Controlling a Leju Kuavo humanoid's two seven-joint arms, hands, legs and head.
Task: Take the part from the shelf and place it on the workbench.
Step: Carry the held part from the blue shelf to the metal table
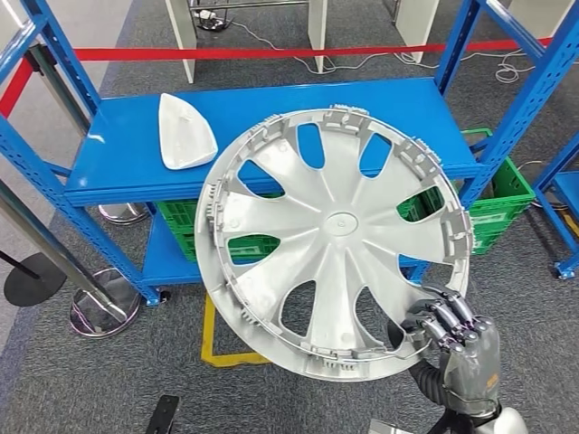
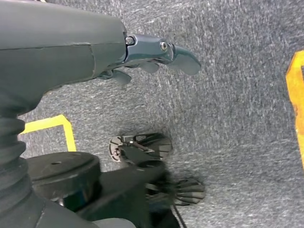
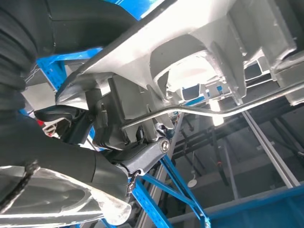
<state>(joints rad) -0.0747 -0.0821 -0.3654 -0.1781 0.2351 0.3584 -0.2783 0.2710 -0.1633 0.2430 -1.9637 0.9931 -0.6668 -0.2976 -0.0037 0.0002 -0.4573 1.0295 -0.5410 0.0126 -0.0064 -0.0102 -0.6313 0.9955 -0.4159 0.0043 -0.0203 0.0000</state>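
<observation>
A silver wheel cover [image 1: 335,240] is gripped at its lower rim by the right hand [image 1: 456,339] and held tilted in front of the blue shelf [image 1: 273,127], clear of its surface. A white part [image 1: 183,134] is seen lying on the shelf. The left hand [image 2: 150,54] is held empty over grey carpet [image 2: 232,118], fingers extended.

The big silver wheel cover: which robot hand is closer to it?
Right. The right hand grips the wheel cover at its rim. The left hand hangs down over the grey floor, holding nothing.
</observation>
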